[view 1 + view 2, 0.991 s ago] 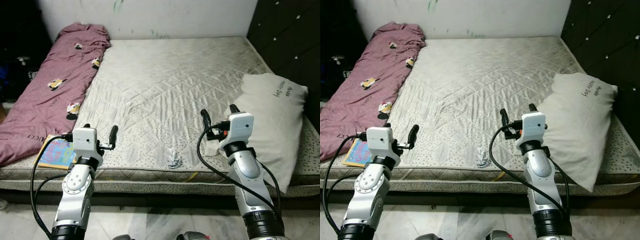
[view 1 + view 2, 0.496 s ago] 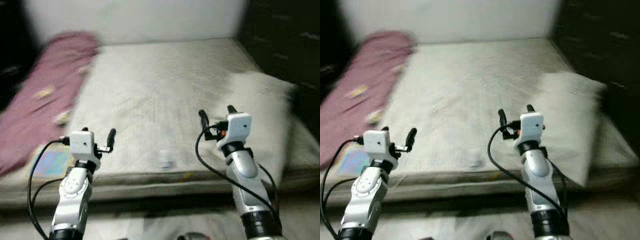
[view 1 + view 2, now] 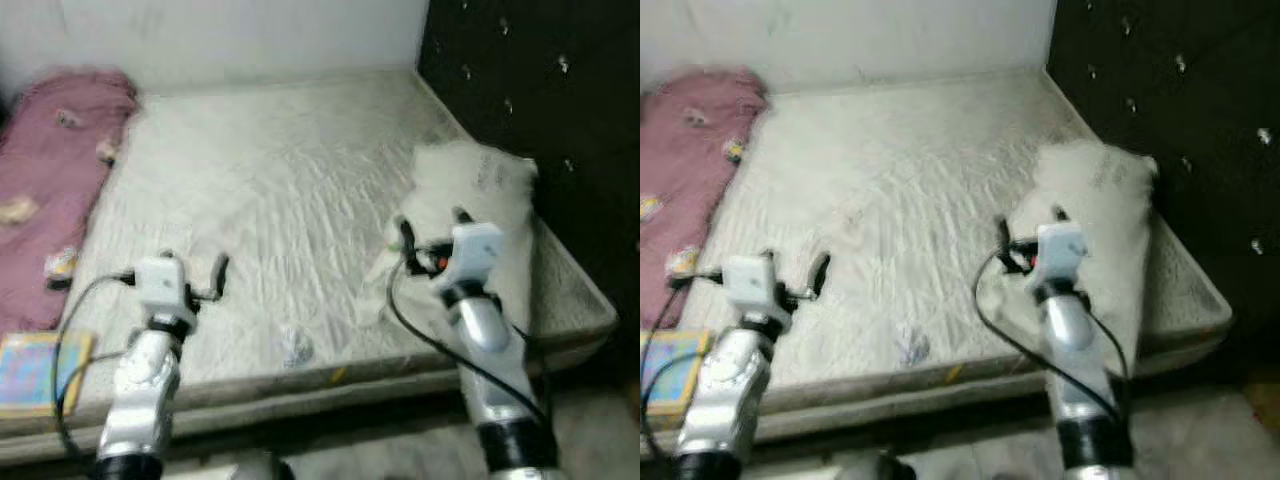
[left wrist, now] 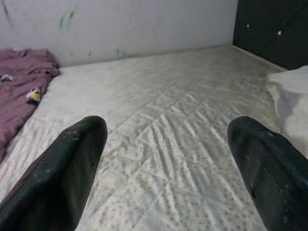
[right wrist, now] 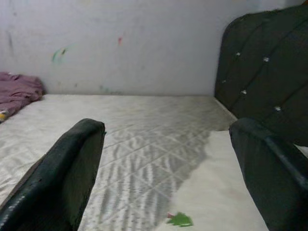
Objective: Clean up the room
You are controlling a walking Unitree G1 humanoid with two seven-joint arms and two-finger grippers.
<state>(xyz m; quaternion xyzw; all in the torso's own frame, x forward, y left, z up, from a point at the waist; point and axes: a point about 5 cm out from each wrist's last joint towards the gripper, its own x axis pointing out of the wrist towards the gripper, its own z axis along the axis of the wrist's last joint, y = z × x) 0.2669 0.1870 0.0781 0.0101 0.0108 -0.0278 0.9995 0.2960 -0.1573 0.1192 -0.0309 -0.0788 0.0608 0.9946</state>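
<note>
A bare quilted mattress (image 3: 270,190) lies before me. Along its left side is a crumpled purple blanket (image 3: 50,170), and a white pillow (image 3: 480,200) rests at its right edge. A small crumpled wrapper (image 3: 296,347) sits near the front edge, and a colourful book (image 3: 30,372) lies at the front left corner. My left gripper (image 3: 193,262) hovers open over the front of the mattress, with nothing between its fingers (image 4: 72,163). My right gripper (image 3: 433,226) is open and empty too, held just in front of the pillow (image 5: 226,183).
A dark tufted headboard (image 3: 530,80) rises along the right side, and a white wall (image 3: 250,35) stands behind the bed. A small green scrap (image 5: 180,220) lies on the pillow. Pale floor (image 3: 590,430) shows below the bed's front right corner.
The camera has swung to the right, so the whole scene has shifted left and the headboard takes up more of the picture. Both arms hold the same raised pose, still open.
</note>
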